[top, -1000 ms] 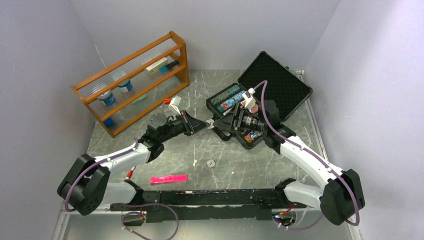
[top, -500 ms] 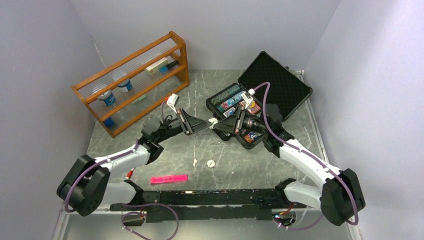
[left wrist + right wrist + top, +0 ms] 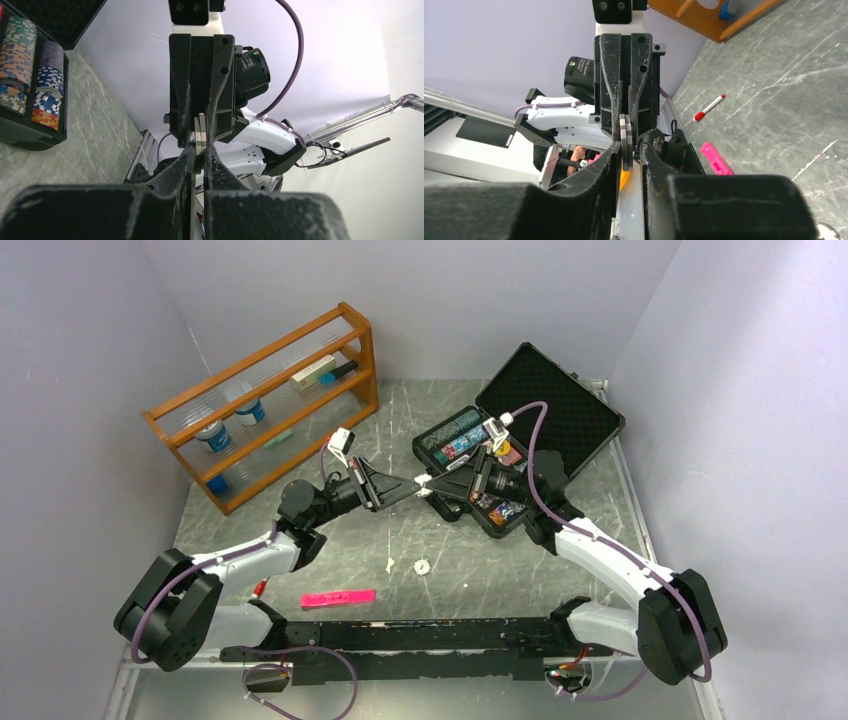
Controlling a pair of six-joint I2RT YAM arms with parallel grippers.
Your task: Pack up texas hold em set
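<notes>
Overhead only tip-to-tip meeting; wrists: left gripper (image 3: 199,151) clamps white discs (image 3: 200,131), right gripper (image 3: 630,150) unclear

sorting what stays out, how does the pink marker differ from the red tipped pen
The marker is all pink and blocky; the pen is thin and white with a red tip. From above the marker shows whole; the left arm hides most of the pen. Both lie flat on the table, outside the case.
</notes>
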